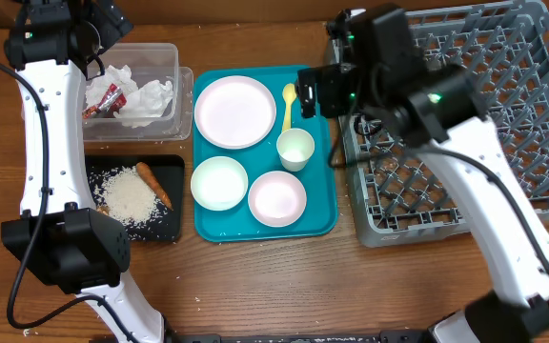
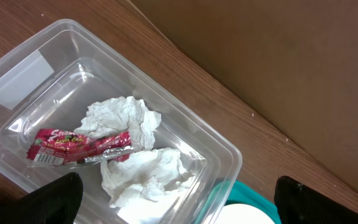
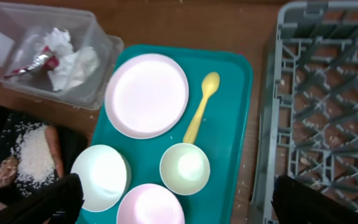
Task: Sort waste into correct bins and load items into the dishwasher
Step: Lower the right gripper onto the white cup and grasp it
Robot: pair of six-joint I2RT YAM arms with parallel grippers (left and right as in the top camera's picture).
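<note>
On the brown wood-grain worktop (image 1: 255, 286) the clear, thin-walled tub (image 1: 160, 57) holds two crumpled white napkins (image 2: 126, 118) and a glossy red-and-white wrapper (image 2: 79, 146), lying flat against them. Just below it the shallow black tray (image 1: 170, 229) carries a loose heap of white rice (image 1: 127, 195), a tapered orange carrot (image 1: 154, 185) beside the heap, and a rough brown chunk (image 3: 6, 171) at the heap's other edge. The teal tray (image 1: 322, 191) between them and the rack bears the round white plate (image 1: 234, 111), two smooth white bowls (image 1: 219, 183) (image 1: 277, 198), a small cup (image 1: 295, 149) standing upright, and a yellow plastic spoon (image 1: 287, 107) lying between plate and cup. The grey plastic rack (image 1: 503, 124) (a square grid of upright pegs) sits on the right with nothing loaded in it. The left tool (image 2: 179, 205) hangs over the tub, fingers wide apart and holding nothing; the right tool (image 3: 182, 202) hangs over the teal tray near the cup, likewise spread and bare.
</note>
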